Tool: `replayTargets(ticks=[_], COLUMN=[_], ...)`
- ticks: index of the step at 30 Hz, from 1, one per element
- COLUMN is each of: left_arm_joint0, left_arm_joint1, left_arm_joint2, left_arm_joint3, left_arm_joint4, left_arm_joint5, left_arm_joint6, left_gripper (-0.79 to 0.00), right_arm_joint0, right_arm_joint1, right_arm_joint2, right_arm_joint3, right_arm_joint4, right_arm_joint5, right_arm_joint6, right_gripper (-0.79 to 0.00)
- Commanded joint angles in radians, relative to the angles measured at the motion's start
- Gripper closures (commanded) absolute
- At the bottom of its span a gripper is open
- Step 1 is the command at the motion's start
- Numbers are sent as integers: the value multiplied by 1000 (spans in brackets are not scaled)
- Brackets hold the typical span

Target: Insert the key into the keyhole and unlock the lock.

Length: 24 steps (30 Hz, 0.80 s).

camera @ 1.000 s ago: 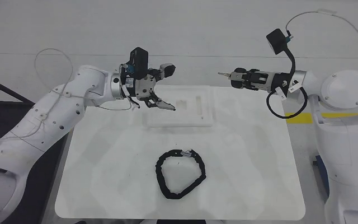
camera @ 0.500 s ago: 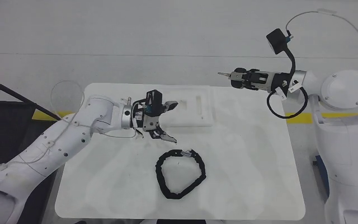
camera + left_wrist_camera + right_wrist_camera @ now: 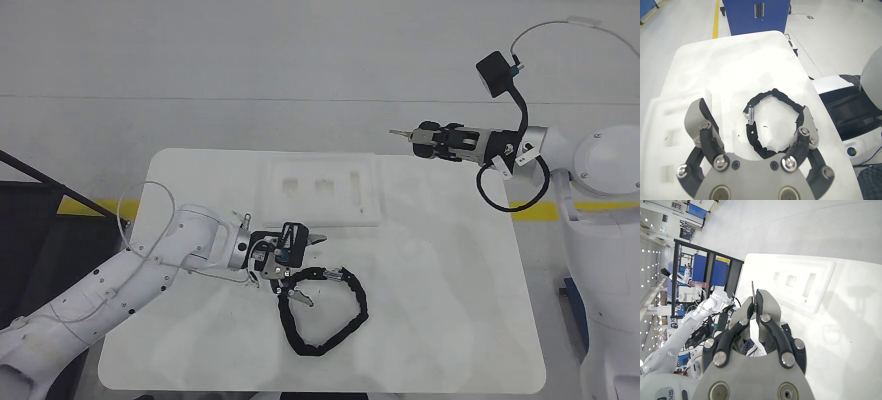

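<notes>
One lock [image 3: 358, 308], a black sleeved loop, is laid near the middle of the desk [image 3: 450, 300]. One key [image 3: 402, 132] is held above the far edge, right of centre. In the left wrist view the loop's metal cylinder [image 3: 751, 116] is seen between the widely spread fingers [image 3: 696, 111] of the left claw [image 3: 308, 268], with nothing grasped. In the right wrist view the key blade is seen projecting from the clenched right claw [image 3: 755, 298]. One foam tray [image 3: 370, 205] with three recesses is set at the far side.

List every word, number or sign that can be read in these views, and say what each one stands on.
On the chain lock: no print that can be read.
On the key: blade seen edge-on, no marking legible.
On the foam tray: bare, no text.
On the dark panel in the room behind: white letters, cut off, not readable whole.
On the floor: a yellow line, no words.
</notes>
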<state>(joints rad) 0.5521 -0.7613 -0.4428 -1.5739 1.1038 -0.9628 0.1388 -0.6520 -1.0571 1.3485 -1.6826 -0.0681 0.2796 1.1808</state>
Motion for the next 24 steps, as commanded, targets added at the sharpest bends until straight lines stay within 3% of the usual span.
replayTargets(ticks=[1, 9, 24], left_arm_joint0=[4, 0, 0], left_arm_joint1=[-9, -55, -55], left_arm_joint2=[3, 10, 10], left_arm_joint3=[19, 87, 87], left_arm_joint4=[17, 69, 69], left_arm_joint5=[-1, 3, 3], left_arm_joint6=[2, 13, 13], left_gripper=[-785, -785, -785], right_arm_joint0=[0, 0, 0], right_arm_joint1=[0, 0, 0], right_arm_joint2=[0, 0, 0], right_arm_joint3=[0, 0, 0], right_arm_joint4=[0, 0, 0], right_arm_joint5=[0, 0, 0], right_arm_joint6=[0, 0, 0], right_gripper=[0, 0, 0])
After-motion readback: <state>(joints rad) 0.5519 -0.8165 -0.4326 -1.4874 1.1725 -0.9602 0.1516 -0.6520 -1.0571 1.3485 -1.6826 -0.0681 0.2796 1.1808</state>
